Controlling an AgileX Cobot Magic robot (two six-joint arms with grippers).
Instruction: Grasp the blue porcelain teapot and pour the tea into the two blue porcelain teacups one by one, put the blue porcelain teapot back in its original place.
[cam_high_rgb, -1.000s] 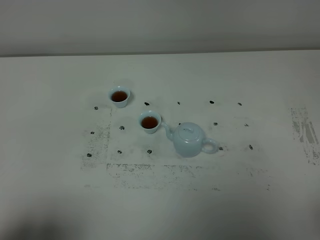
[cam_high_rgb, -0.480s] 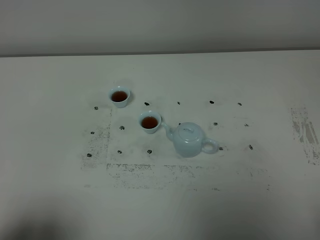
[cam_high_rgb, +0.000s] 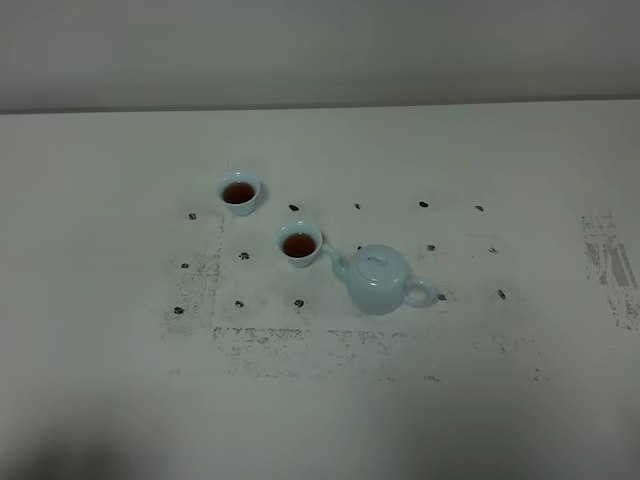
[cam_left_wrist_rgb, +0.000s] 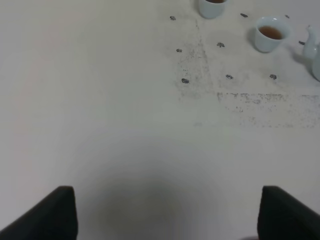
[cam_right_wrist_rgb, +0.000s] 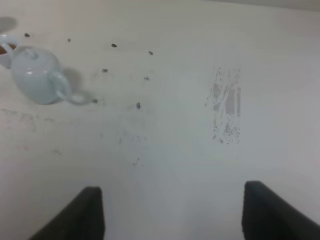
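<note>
Your blue porcelain teapot (cam_high_rgb: 378, 281) is sitting upright on the white table (cam_high_rgb: 320, 400), lid on, a little right of the table's middle in the high view. Its spout is pointing left toward the nearer teacup (cam_high_rgb: 299, 244) and its loop handle is sticking out to the right. That nearer teacup is standing just beside the spout tip, and you are seeing dark tea filling it. The farther teacup (cam_high_rgb: 240, 192) is standing up and to the left of the first one, apart from it, and it is holding dark tea too. Small dark marks (cam_high_rgb: 424, 204) are dotting the table around all three pieces, and smudged grey scuffing (cam_high_rgb: 300, 340) is running below and left of them, with another scuffed patch (cam_high_rgb: 610, 262) lying well off to the right.

Neither arm is showing in the high view. Your left gripper (cam_left_wrist_rgb: 167, 210) is hanging over bare table well apart from the cups, its dark fingers (cam_left_wrist_rgb: 57, 210) spread wide and gripping nothing. Your right gripper (cam_right_wrist_rgb: 172, 212) is hanging likewise, well away from the teapot, its fingers (cam_right_wrist_rgb: 267, 210) parted wide and grasping nothing.
</note>
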